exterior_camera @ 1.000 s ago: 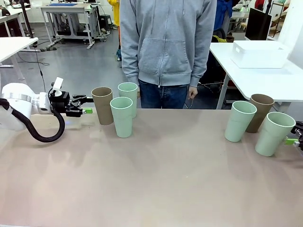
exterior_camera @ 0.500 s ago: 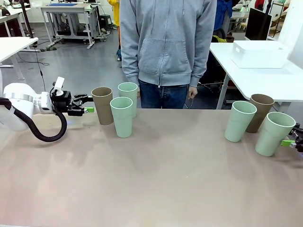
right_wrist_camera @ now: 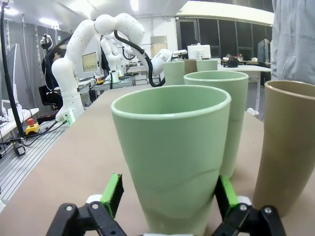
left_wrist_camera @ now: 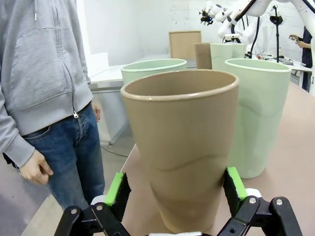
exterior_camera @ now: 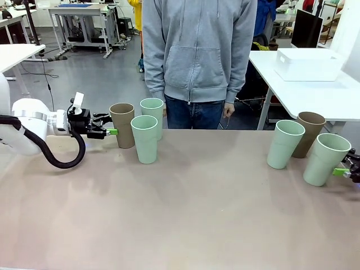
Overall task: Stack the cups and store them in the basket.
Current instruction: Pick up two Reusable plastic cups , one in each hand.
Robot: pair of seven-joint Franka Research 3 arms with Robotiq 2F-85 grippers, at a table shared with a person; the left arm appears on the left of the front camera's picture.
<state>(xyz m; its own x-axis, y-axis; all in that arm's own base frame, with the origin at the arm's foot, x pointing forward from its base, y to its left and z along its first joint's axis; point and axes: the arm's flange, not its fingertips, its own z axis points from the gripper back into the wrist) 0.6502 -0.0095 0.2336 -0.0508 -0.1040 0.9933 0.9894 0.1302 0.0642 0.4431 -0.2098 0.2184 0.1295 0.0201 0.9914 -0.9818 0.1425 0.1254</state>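
Observation:
Three cups stand at the table's far left: a tan-brown cup (exterior_camera: 122, 125), a mint cup (exterior_camera: 152, 117) behind it and another mint cup (exterior_camera: 144, 138) in front. My left gripper (exterior_camera: 110, 131) is open, level with the brown cup (left_wrist_camera: 179, 147), which stands between its green pads (left_wrist_camera: 117, 189) without a grip. On the right stand a mint cup (exterior_camera: 285, 144), a brown cup (exterior_camera: 310, 134) and a nearer mint cup (exterior_camera: 325, 158). My right gripper (exterior_camera: 344, 170) is open around that nearer mint cup (right_wrist_camera: 171, 147). The white basket (exterior_camera: 308, 63) sits on a side table at the back right.
A person in a grey hoodie (exterior_camera: 198, 50) stands at the far edge, hands down. The brown tabletop (exterior_camera: 197, 208) is bare across the middle and front. The neighbouring mint cup (left_wrist_camera: 258, 113) stands close beside the brown one.
My left gripper has moved right, up to the brown cup, so its fingers now flank it. The right gripper has hardly shifted. No cup has moved.

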